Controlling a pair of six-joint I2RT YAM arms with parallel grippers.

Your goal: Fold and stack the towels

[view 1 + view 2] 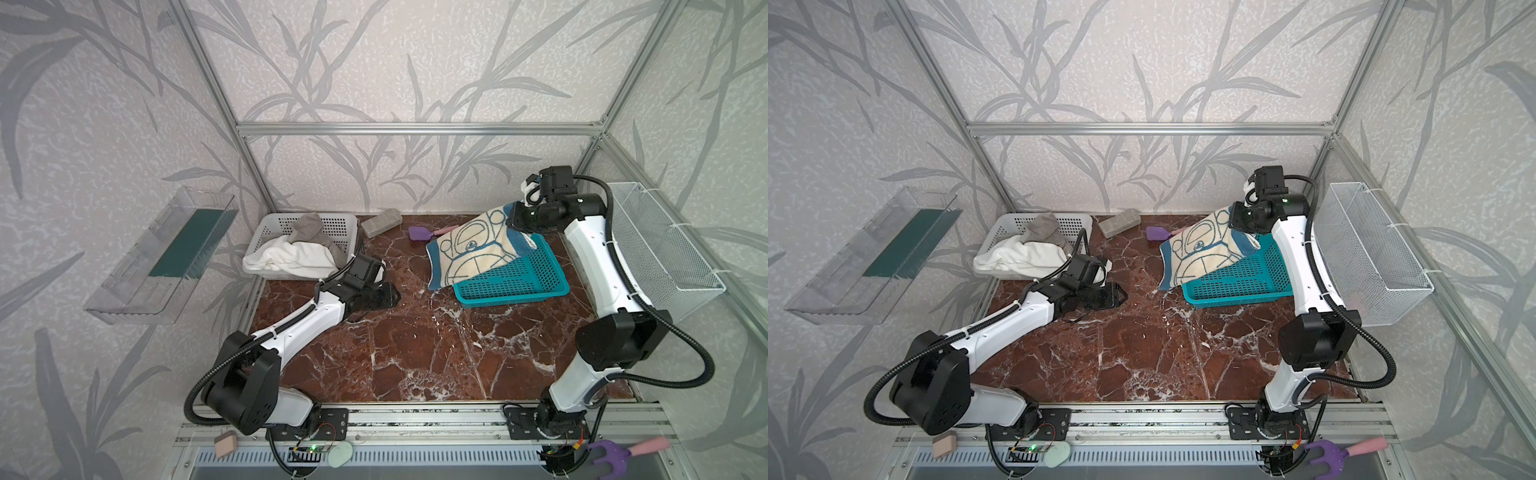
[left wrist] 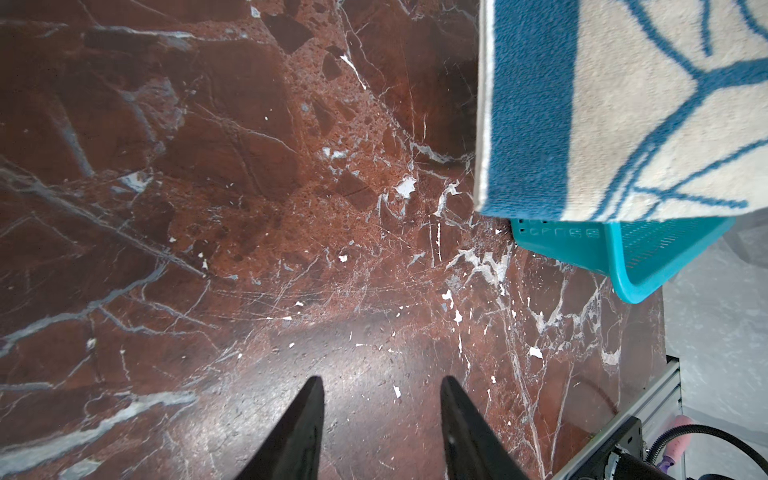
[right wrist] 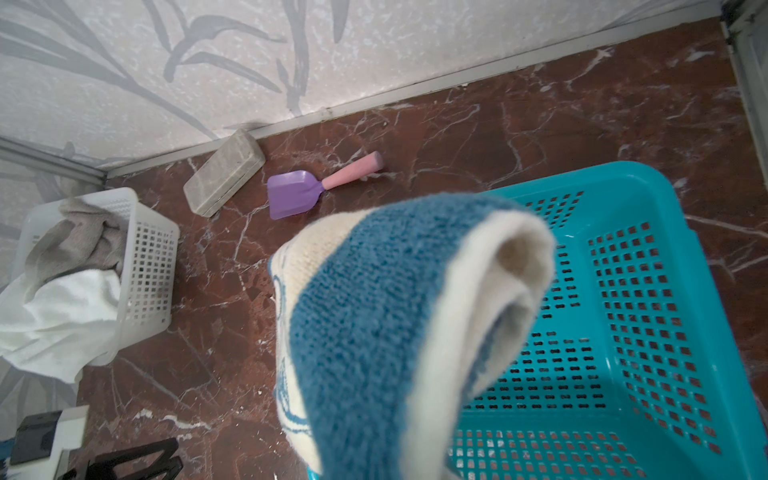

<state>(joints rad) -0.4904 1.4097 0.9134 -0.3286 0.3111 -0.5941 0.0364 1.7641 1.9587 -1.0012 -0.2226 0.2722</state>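
At the table's (image 1: 415,353) back-left corner, white towel (image 1: 291,255) and grey towel (image 1: 309,228) heaped in white basket (image 1: 266,224). Left gripper (image 2: 381,379) beside it, spread, empty. Back right, right gripper (image 1: 515,218) pinching blue-bordered towel (image 1: 469,245), which hangs over teal basket (image 1: 519,282).

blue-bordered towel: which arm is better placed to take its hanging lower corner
Left. The left jaws stand open over the table close to that corner; the right jaws are shut on the towel's top end.

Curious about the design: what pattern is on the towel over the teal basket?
The towel is beige, blue-bordered, with a blue cartoon outline; clearest in a top view.
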